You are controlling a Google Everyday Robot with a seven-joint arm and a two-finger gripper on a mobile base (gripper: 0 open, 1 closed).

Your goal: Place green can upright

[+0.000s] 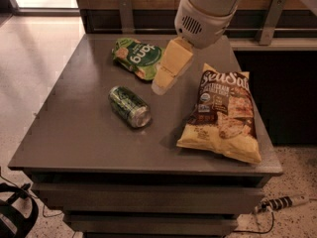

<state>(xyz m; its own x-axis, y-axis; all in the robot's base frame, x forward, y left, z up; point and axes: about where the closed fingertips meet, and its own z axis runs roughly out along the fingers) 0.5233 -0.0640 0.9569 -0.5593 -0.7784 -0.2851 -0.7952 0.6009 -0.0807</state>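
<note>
green can (130, 106) lies on its side on the grey tabletop (74, 128), left of centre; long axis runs diagonally from upper left to lower right; silver end faces lower right toward the camera; dark green body with pale markings; not upright; clear of both bags, nothing touching it

claw (161, 85) hangs over the back-middle of the tabletop, cream-coloured, angled down and to the left from a white rounded arm housing (203, 19) with a vent grille; its tip sits up and to the right of the can, near it but apart; cannot tell whether the claw is spread or pressed together from this angle; cannot tell whether its tip meets the surface

green snack bag (137, 57) lies flat at the back of the tabletop, just left of the claw, its right edge partly behind the claw; brown and yellow chip bag (223, 115) lies flat on the right side, lower corner near the front right edge, well apart from the can

floor at right shows a white power strip (283, 202) with a cable; dark object (15, 214) at lower left, unclear what it is
</note>
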